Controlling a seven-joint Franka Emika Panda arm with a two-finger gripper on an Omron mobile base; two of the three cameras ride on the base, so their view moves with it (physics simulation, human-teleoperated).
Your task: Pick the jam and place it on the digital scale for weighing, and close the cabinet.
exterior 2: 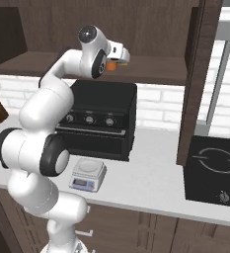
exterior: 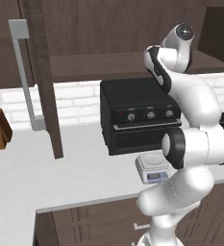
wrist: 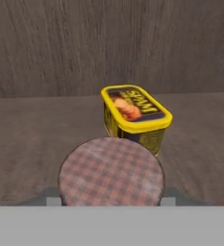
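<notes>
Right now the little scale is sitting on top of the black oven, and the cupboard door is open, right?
Not quite. The scale sits on the white counter in front of the black oven, not on top of it; the right base view shows this. The cupboard door is open, as you said.
</notes>
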